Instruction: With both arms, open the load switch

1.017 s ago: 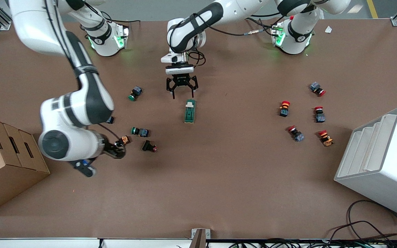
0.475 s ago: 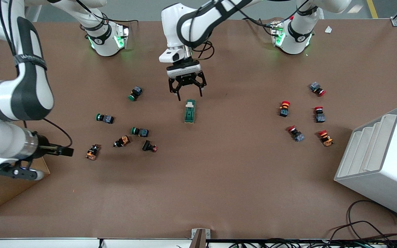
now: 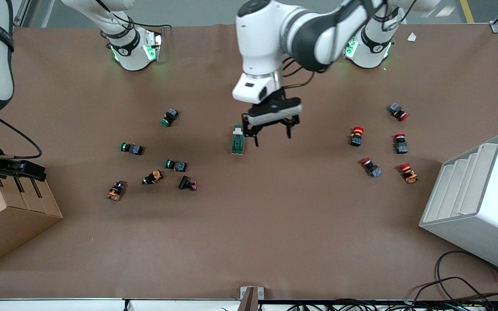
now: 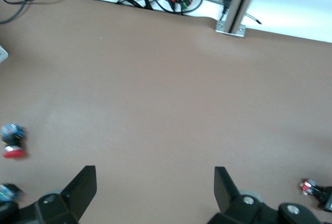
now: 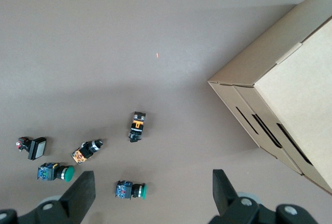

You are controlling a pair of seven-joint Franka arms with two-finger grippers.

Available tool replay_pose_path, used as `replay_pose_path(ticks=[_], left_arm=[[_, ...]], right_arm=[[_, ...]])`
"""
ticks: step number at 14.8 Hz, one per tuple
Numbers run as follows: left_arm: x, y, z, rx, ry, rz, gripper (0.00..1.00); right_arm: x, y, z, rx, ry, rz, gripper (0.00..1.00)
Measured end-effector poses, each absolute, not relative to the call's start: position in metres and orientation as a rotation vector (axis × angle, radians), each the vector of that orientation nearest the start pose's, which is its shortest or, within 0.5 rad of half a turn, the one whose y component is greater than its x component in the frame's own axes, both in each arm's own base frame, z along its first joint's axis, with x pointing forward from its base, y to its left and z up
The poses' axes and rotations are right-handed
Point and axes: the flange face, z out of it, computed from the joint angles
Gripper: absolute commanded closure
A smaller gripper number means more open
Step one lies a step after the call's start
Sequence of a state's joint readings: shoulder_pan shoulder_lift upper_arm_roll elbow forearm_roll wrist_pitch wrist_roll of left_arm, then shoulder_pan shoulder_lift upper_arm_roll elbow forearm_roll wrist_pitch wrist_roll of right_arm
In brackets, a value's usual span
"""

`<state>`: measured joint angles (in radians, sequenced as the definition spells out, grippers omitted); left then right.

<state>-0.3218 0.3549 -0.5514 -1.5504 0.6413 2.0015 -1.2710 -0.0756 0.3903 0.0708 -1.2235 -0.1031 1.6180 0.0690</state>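
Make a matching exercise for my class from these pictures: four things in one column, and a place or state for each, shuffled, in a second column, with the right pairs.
Things:
1. load switch
2. left gripper
3. right gripper
4. white stepped bin

Places or states:
A. over the cardboard box, at the right arm's end of the table
B. lying flat on the table, held by nothing
C. open, in the air beside the load switch
D. standing at the left arm's end of the table

Pairs: 1-B, 2-C, 3-A, 4-D
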Motion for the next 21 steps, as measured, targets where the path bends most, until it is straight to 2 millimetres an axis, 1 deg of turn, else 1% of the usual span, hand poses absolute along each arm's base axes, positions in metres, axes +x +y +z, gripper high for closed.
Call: replay_pose_path(ticks=[1,3,5,7,9,10,12,13,14,15,18,21], left_arm=[[0.508,-0.437,0.504,-3.000,-0.281,-0.631,0.00],[0.531,-0.385,0.534,-3.014,-0.206,-0.537,0.00],[0.547,-0.323,0.570,-3.043,-0.116,-0.448,0.00],[0.556,-0.260,0.601,-3.072,-0.040,-0.381,0.00],[0.561,-0.205,0.620,-3.089,0.036,-0.326,0.00],[0.562,-0.181,0.626,-3.094,0.067,-0.294,0.00],[0.560,-0.140,0.633,-3.113,0.115,-0.216,0.00],[0.556,-0.123,0.637,-3.115,0.130,-0.177,0.00],[0.552,-0.112,0.640,-3.113,0.136,-0.144,0.00],[0.547,-0.106,0.643,-3.111,0.134,-0.114,0.00],[0.536,-0.099,0.647,-3.116,0.119,-0.054,0.00],[0.530,-0.087,0.640,-3.131,0.128,-0.017,0.00]], right_arm=[[0.672,-0.023,0.553,-3.216,0.118,-0.010,0.00],[0.671,-0.019,0.555,-3.214,0.108,-0.011,0.00],[0.665,-0.014,0.560,-3.213,0.098,0.027,0.00],[0.652,-0.011,0.569,-3.213,0.096,0.101,0.00],[0.641,-0.008,0.585,-3.192,0.099,0.107,0.00],[0.635,-0.007,0.593,-3.179,0.101,0.102,0.00],[0.622,-0.005,0.605,-3.169,0.099,0.092,0.00],[0.615,-0.002,0.609,-3.172,0.097,0.091,0.00],[0.609,0.000,0.612,-3.176,0.095,0.090,0.00],[0.603,0.002,0.615,-3.181,0.094,0.090,0.00],[0.588,0.001,0.623,-3.186,0.101,0.088,0.00],[0.578,-0.006,0.625,-3.186,0.121,0.088,0.00]])
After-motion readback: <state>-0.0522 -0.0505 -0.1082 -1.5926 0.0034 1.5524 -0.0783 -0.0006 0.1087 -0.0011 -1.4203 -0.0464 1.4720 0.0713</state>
